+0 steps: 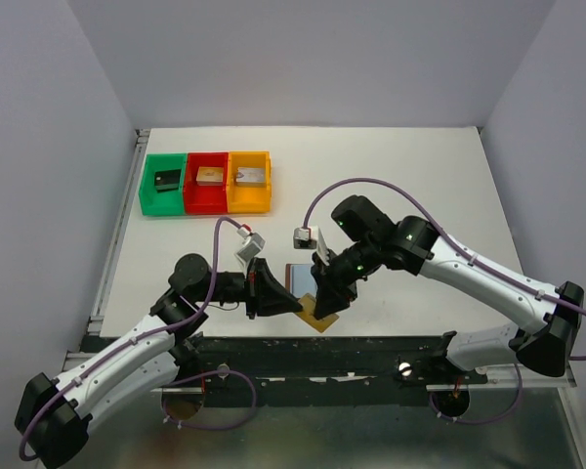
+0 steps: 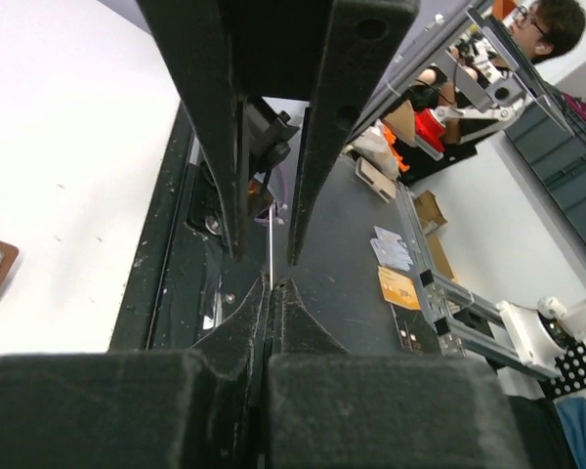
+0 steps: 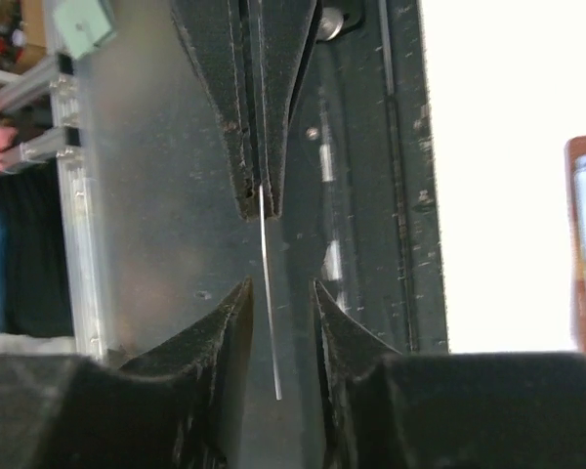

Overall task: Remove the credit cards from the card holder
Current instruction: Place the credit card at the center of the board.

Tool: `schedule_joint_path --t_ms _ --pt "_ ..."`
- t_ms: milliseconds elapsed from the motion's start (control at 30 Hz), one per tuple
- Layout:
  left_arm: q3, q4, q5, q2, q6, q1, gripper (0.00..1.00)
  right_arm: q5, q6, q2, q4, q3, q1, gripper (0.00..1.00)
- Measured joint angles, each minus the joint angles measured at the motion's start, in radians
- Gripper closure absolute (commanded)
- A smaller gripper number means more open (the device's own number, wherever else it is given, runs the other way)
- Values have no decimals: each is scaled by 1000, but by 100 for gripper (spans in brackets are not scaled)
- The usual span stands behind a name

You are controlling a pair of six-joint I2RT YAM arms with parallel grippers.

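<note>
Two robot arms meet above the near edge of the desk [image 1: 420, 176]. The left gripper [image 2: 273, 285] is clamped tight on one credit card [image 3: 274, 342], visible to the wrist cameras only as a thin edge-on line. The right gripper [image 3: 278, 293] stands partly open around it, fingers clear of the card. One card holder [image 1: 300, 276] lies between the wrists, largely hidden. Three bins [image 1: 207, 203] at the far left corner hold one card [image 1: 210, 176] each.
</note>
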Motion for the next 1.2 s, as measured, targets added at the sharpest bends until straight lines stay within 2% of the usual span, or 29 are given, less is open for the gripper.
schedule_joint_path --t_ms 33,67,233,367,467,600,700,933,1100,1200 --pt "-3 -4 -6 -5 2 -1 100 18 8 -2 7 0 0 46" --pt "-6 -20 -23 -14 7 -1 100 48 24 -5 16 0 0 43" --pt "-9 -215 -217 -156 52 33 100 262 124 -86 69 -20 -23 40" --pt "-13 -392 -381 -281 43 208 100 438 204 -233 148 -105 -83 40" --pt "-15 -505 -450 -286 3 395 100 531 245 -311 200 -168 -93 40" --pt "-20 -546 -460 -136 -40 576 100 618 301 -341 275 -248 -93 41" --pt "-24 -526 -460 23 -60 657 100 648 340 -345 340 -322 -93 41" --pt "-24 -368 -410 339 -75 864 100 623 384 -369 418 -411 -93 41" --pt "29 -314 -399 500 -76 903 100 585 393 -373 474 -440 -93 41" --pt "110 -302 -376 600 -53 915 100 569 394 -367 489 -451 -93 41"
